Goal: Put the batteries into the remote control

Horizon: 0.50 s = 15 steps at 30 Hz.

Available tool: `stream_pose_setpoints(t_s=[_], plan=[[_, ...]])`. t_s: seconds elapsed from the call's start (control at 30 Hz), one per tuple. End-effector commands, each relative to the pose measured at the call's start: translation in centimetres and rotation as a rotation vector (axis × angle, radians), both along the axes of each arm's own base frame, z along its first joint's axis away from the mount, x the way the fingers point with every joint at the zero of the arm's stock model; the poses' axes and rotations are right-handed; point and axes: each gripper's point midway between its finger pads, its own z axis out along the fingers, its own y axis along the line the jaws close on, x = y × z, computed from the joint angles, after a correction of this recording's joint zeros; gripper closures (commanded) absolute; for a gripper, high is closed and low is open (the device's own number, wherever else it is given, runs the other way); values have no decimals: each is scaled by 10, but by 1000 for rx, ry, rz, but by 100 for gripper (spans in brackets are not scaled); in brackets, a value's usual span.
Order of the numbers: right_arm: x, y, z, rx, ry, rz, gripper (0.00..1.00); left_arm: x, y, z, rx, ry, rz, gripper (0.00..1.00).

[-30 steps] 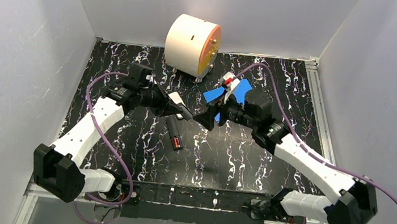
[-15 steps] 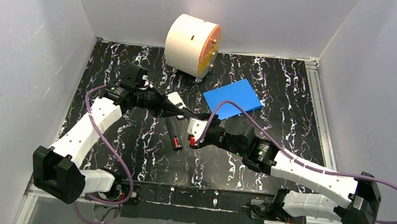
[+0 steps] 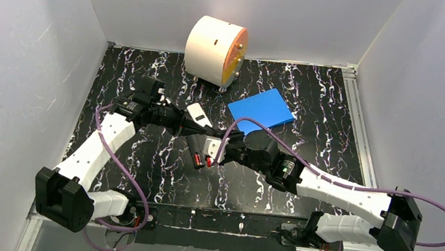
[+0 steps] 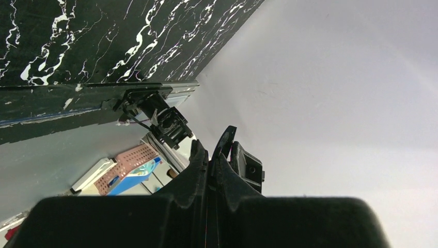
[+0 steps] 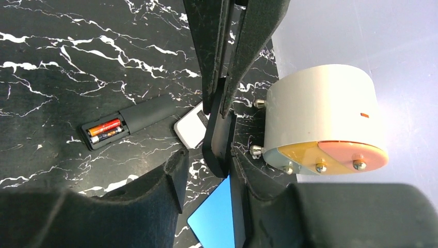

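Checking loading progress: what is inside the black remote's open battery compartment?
In the long black remote control, a thin orange-red battery and a thin dark battery lie side by side. Their contacts and polarity marks are too small to see.

We see a white-veined black desk, black remote and cover, one orange-red battery, one dark, perhaps greenish battery, a blue card, an orange-faced cream drum.

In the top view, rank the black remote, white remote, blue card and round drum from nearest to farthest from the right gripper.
From the right gripper:
1. Black remote, right beside its tip.
2. White remote, just behind.
3. Blue card, back and to the right.
4. Drum, by the back wall.
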Motion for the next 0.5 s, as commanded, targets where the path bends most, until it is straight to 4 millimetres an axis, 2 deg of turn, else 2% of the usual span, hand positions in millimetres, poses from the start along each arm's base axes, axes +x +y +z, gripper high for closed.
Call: stream_pose_setpoints(t_s=[0.0, 0.07, 0.17, 0.23, 0.27, 0.3, 0.37, 0.43, 0.47], plan=[[0, 10, 22, 78, -31, 15, 62, -11, -1, 9, -46, 7, -18, 100], [2, 13, 25, 90, -15, 7, 71, -11, 0, 10, -46, -4, -20, 100], [5, 18, 26, 91, 27, -16, 99, -12, 0, 11, -46, -17, -21, 100], [5, 21, 31, 128, 46, -20, 99, -11, -1, 12, -53, -24, -20, 97], [5, 21, 32, 144, 57, -25, 99, -10, 0, 13, -53, -33, -18, 84], [6, 20, 32, 154, 71, -38, 99, -8, 0, 14, -50, -45, -14, 62], [7, 18, 31, 177, 119, -69, 99, -5, 3, 18, -26, -87, -14, 26], [10, 11, 27, 210, 195, -118, 99, -1, 11, 19, 52, -162, -34, 5], [11, 7, 24, 231, 248, -147, 99, 2, 18, 18, 108, -205, -45, 2]])
